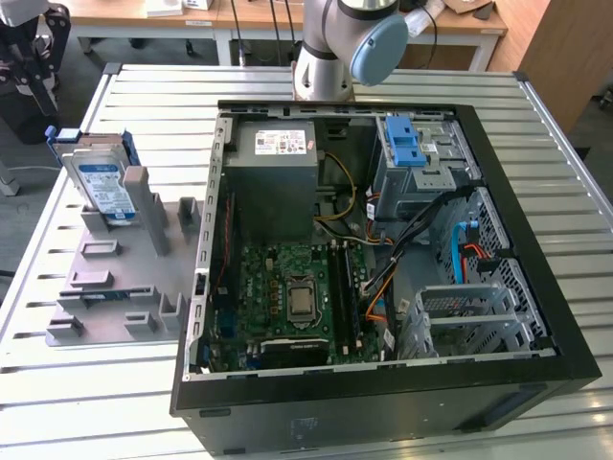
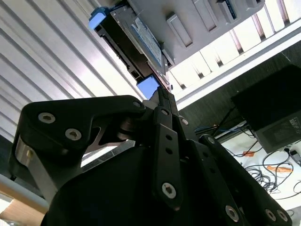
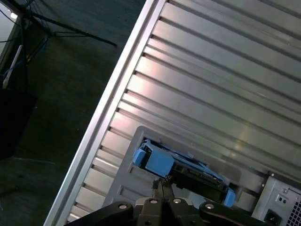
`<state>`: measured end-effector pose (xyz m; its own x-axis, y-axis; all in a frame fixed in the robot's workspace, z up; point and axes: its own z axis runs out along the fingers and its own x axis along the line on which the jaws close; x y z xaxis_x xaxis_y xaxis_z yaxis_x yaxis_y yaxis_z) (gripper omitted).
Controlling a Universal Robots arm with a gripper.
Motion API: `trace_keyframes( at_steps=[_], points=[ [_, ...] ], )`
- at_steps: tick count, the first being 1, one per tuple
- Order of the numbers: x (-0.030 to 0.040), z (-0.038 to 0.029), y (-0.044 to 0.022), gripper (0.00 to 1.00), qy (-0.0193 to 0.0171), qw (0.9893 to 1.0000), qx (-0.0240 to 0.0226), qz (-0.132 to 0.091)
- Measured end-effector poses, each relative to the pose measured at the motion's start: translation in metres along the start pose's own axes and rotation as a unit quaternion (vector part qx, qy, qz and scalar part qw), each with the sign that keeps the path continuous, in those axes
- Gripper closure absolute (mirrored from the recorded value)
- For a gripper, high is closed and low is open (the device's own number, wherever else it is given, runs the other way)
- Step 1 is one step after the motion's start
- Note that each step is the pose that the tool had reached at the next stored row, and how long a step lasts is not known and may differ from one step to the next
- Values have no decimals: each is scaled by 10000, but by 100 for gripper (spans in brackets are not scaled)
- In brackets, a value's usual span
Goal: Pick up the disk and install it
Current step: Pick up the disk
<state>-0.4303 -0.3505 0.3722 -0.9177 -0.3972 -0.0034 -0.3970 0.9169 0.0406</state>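
In the exterior view, we see the disk [image 1: 102,185] standing on edge in a grey holder [image 1: 115,251] on the slatted table [image 1: 86,402]. It is on the exterior view's left of the open computer case [image 1: 364,398], and the arm [image 1: 330,48] rises behind the case.

In the second wrist view, the gripper [image 2: 163,96] has its fingers pressed together with nothing between them. The tips are just beside the blue corner of the disk [image 2: 134,40]; we cannot tell whether they touch.

In the first wrist view, the gripper [image 3: 161,181] shows closed tips near the disk [image 3: 188,172], which sits in the holder [image 3: 123,182].
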Motion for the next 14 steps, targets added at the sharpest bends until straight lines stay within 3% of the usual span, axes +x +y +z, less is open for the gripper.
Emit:
trace_keyframes(
  at_steps=[7, 14],
  points=[
    [0, 0, 0, 90, 13, 9995, -1, -322],
    [0, 0, 0, 90, 26, 9980, -2, -639]
  ],
)
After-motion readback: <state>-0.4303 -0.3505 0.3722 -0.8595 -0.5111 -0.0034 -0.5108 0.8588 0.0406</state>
